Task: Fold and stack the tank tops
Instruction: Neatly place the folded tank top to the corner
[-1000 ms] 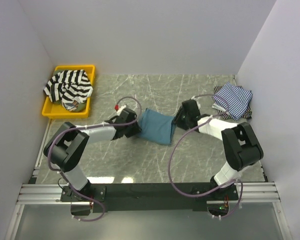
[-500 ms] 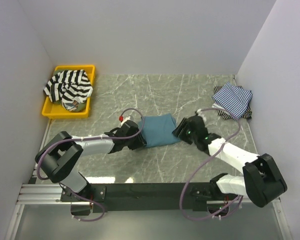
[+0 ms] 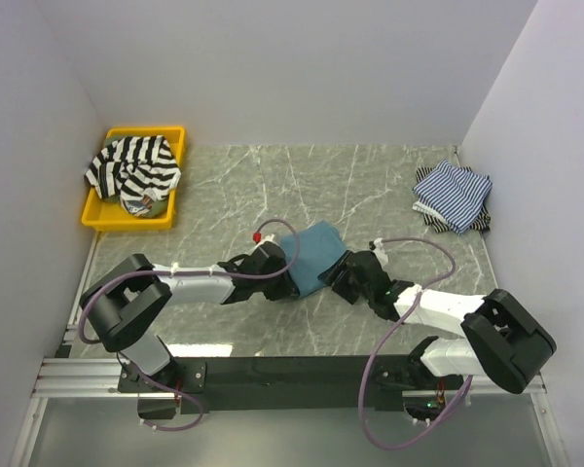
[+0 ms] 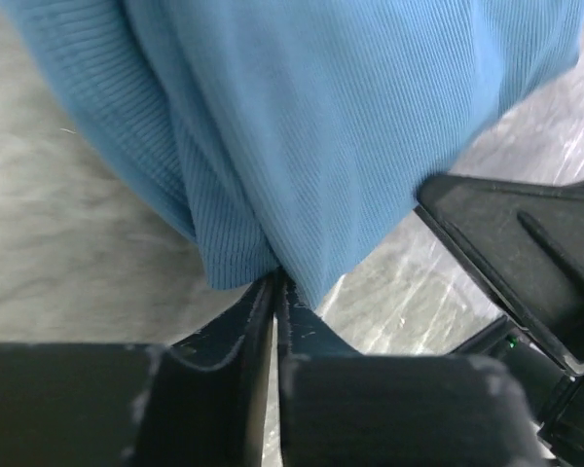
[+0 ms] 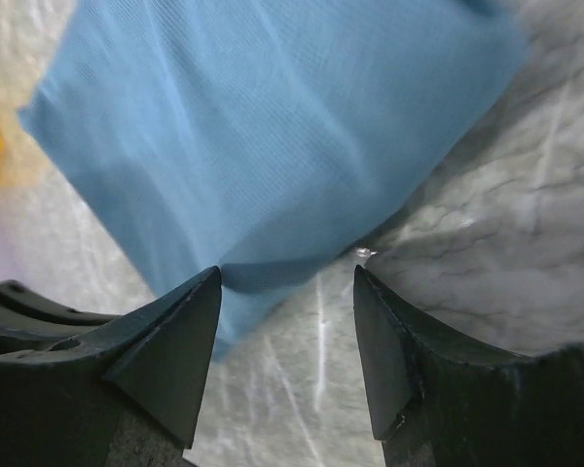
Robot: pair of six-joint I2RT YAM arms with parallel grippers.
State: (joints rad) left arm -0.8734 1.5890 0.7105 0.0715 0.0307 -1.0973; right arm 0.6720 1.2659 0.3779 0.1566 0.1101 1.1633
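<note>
The folded teal-blue tank top lies mid-table between both arms. My left gripper is at its near left corner, and in the left wrist view the jaws are pinched shut on the edge of the teal cloth. My right gripper stands open at the near right corner. In the right wrist view its fingers are spread wide, with the teal top just ahead and its corner reaching the left finger.
A yellow tray at the back left holds a black-and-white striped top. Thin blue-and-white striped tops are piled at the back right by the wall. The right arm's black body shows close in the left wrist view.
The left gripper has closed on the teal top's edge. Both grippers have moved toward the near edge, and the teal top has shifted nearer with them. The right jaws opened slightly.
</note>
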